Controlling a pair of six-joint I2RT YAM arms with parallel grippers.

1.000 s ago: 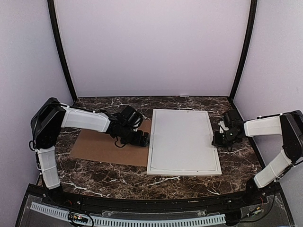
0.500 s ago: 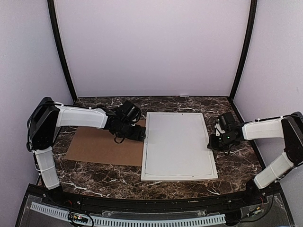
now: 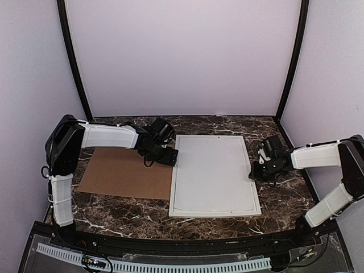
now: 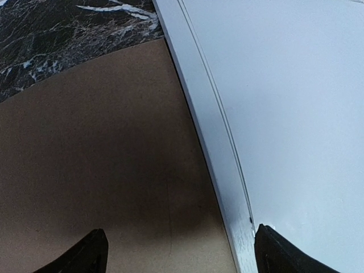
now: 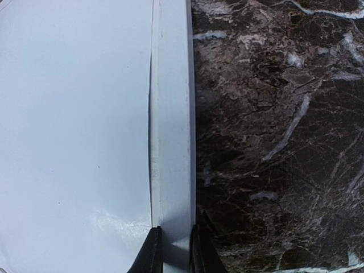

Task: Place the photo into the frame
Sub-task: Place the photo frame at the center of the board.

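The frame [image 3: 215, 213] is laid flat at the middle of the marble table [image 3: 284, 196], its long sides running away from the arms, and a plain white sheet [image 3: 211, 173] is seen filling it inside the thin border. A brown board [image 3: 125, 179] is laid to its left, with the right edge of the board met by the frame's left side; whether it is tucked underneath cannot be told. The left gripper [image 3: 168, 156] is held low at the frame's left border near the far corner, with its jaws spread wide and nothing gripped; in the wrist view one finger [image 4: 85, 256] is seen over the board and the other [image 4: 281, 256] over the white sheet. The right gripper [image 3: 255, 170] is set at the middle of the right border, and its fingers [image 5: 151, 253] are pinched narrowly onto that border rail.
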